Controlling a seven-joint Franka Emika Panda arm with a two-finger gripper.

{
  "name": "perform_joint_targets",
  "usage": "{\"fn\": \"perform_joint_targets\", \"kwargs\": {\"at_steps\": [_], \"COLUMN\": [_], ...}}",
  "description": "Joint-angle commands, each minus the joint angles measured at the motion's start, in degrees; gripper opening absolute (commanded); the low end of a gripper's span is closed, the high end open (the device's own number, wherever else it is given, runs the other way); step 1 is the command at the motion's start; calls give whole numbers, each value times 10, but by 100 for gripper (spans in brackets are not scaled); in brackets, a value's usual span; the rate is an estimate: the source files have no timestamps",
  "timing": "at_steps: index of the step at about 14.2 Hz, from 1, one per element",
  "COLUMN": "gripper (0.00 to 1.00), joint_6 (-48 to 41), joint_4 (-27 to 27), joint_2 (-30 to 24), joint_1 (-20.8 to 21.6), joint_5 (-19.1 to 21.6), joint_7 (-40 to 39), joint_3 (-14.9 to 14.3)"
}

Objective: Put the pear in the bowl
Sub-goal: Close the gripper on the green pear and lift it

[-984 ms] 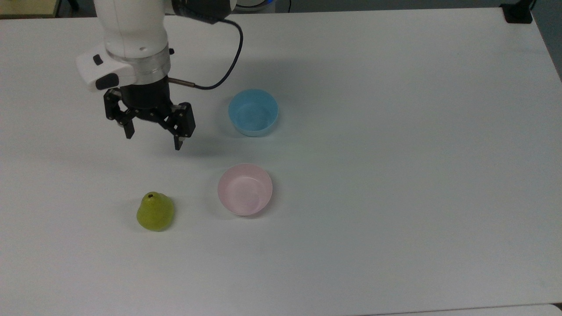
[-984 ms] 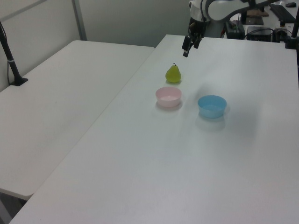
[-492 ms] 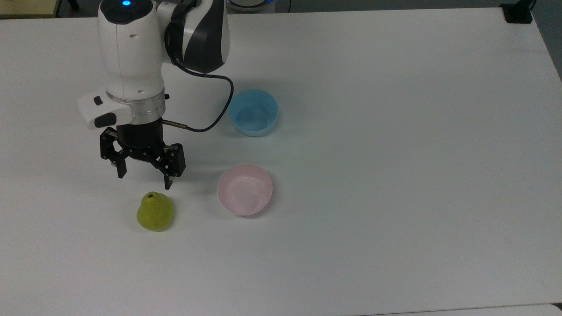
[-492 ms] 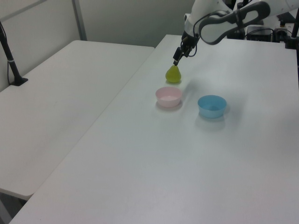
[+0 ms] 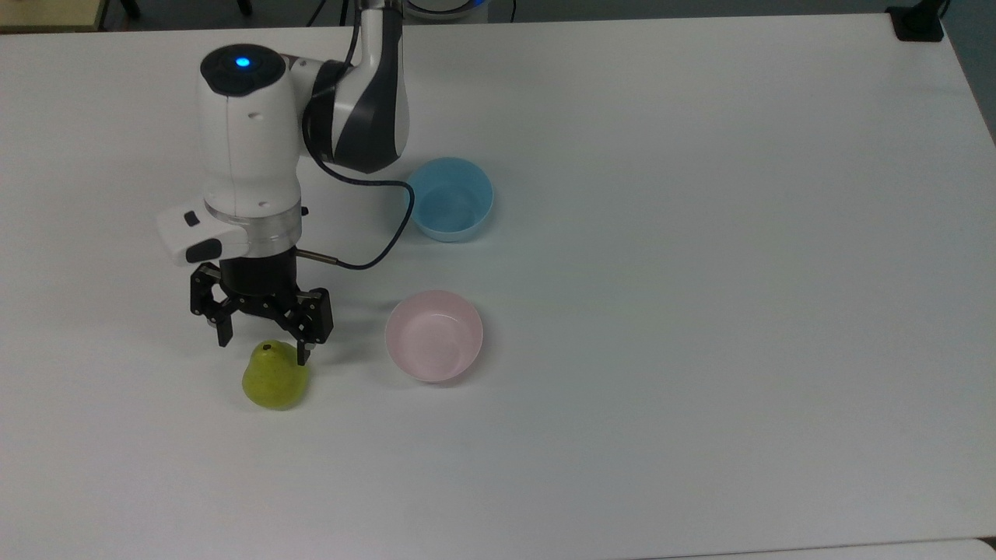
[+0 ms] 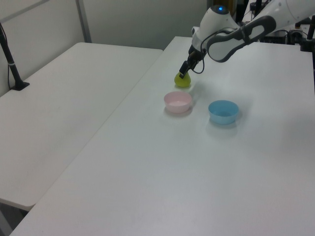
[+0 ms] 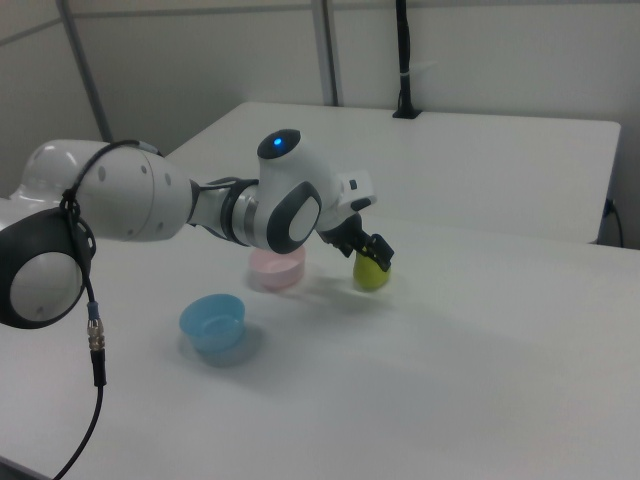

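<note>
1. Since half a second ago the jaws have dropped onto the pear.
2. Spread wide, they straddle its narrow top; one finger overlaps it.
3. It stands on the table, beside the pink bowl.

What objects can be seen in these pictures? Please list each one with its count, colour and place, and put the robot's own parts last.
pear: one, yellow-green, standing on the table near the top view's left, to the left of the pink bowl.
pink bowl: one, pale pink, near the table's middle, upright.
blue bowl: one, light blue, above the pink bowl in the top view, apart from it.
table: one, white, under everything.
second table: one, white, at the left view's left.
arm: one, white and grey, reaching over the table.
tool: one, black, open, fingers at the pear's top.
</note>
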Motion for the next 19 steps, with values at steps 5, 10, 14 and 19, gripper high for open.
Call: {"fn": "perform_joint_targets", "kwargs": {"at_steps": [5, 10, 14, 19], "gripper": [81, 44, 45, 45], "joint_6": [77, 79, 75, 54], "joint_4": [10, 10, 7, -48], "joint_2": [42, 42, 20, -62], "joint_1": [3, 3, 0, -1], "joint_5": [-16, -16, -17, -18], "joint_7": [-2, -2, -6, -7], "joint_3": [-2, -2, -2, -2]}}
